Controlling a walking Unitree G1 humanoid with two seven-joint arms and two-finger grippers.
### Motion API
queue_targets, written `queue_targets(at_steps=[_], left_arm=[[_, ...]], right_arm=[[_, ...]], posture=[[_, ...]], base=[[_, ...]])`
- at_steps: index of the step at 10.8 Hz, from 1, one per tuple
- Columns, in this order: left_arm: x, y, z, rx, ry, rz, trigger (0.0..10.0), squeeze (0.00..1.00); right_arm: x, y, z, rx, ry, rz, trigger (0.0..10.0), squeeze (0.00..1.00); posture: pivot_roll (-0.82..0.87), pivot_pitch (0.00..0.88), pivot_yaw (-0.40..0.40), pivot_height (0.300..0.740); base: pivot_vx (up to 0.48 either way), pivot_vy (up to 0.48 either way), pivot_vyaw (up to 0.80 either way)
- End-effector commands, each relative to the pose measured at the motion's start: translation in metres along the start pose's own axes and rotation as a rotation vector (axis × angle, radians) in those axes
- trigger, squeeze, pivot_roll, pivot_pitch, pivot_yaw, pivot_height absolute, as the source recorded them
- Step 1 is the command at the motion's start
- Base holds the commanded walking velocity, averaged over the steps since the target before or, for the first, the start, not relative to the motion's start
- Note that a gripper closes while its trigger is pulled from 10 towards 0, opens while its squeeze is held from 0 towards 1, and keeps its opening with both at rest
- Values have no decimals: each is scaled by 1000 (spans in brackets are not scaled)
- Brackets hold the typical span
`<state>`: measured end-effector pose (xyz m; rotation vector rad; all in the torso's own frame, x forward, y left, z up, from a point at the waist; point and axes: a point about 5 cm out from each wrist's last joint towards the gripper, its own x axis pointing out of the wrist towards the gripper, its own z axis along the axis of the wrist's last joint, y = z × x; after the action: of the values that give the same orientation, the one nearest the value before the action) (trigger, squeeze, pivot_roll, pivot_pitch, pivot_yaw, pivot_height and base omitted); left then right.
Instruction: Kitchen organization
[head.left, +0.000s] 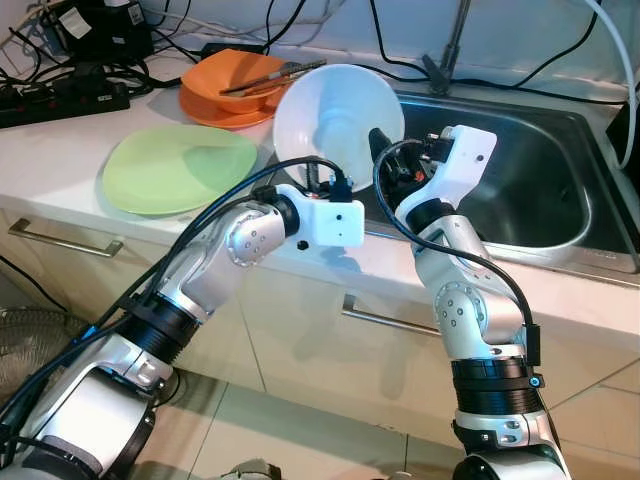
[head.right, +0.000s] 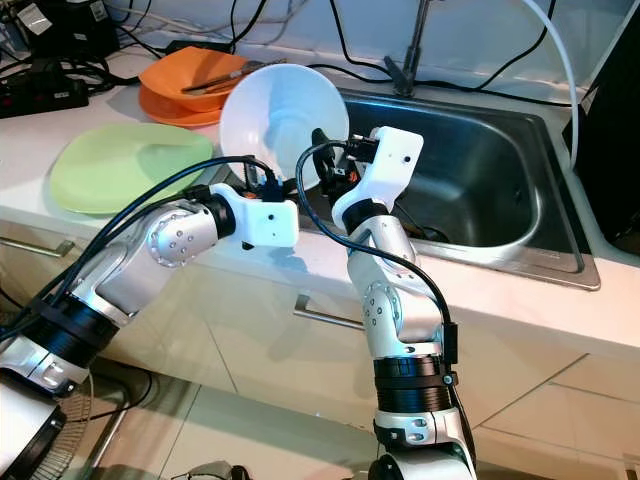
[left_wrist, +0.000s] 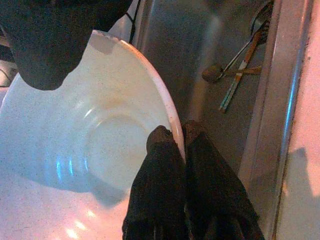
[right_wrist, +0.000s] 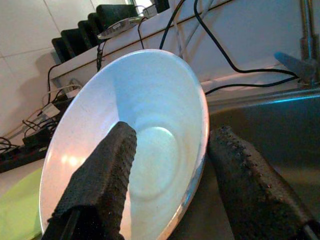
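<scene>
Your left hand (left_wrist: 177, 137) pinches the white bowl (head.left: 335, 115) by its rim, tilted above the sink's (head.left: 560, 190) left edge, while your right hand (right_wrist: 172, 150) straddles the rim's right side, fingers spread, probably for a handover.

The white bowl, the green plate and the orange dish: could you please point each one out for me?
white bowl (head.left: 335, 115), left eye view, on its inner wall.
green plate (head.left: 175, 170), left eye view, on its flat middle.
orange dish (head.left: 215, 98), left eye view, on a bare part of its rim.
</scene>
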<state>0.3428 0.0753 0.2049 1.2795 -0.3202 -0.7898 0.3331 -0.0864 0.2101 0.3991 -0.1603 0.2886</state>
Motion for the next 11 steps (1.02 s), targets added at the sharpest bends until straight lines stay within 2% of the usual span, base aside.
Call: queue_targets(at_steps=[1,3,4,5,11], left_arm=[[-2,6,8,13,-41,25,10000,0],[-3,6,9,11,-44,28,10000,0],[-3,6,8,11,-44,28,10000,0],[-4,6,8,11,-41,28,10000,0],[-3,14,11,53,-54,93,10000,0]], right_arm=[[0,4,3,1,-6,15,10000,0],[0,3,1,0,-3,4,10000,0],[0,2,1,6,-5,-10,1765,0],[1,0,1,11,-8,-18,0,0],[0,1,-7,23,36,-7,0,0]], posture=[[-60,0,30,740],[-59,0,28,740],[-59,0,28,740],[-59,0,28,740],[-54,0,25,740]], base=[[0,0,0],[0,0,0],[0,0,0],[0,0,0],[0,0,0]])
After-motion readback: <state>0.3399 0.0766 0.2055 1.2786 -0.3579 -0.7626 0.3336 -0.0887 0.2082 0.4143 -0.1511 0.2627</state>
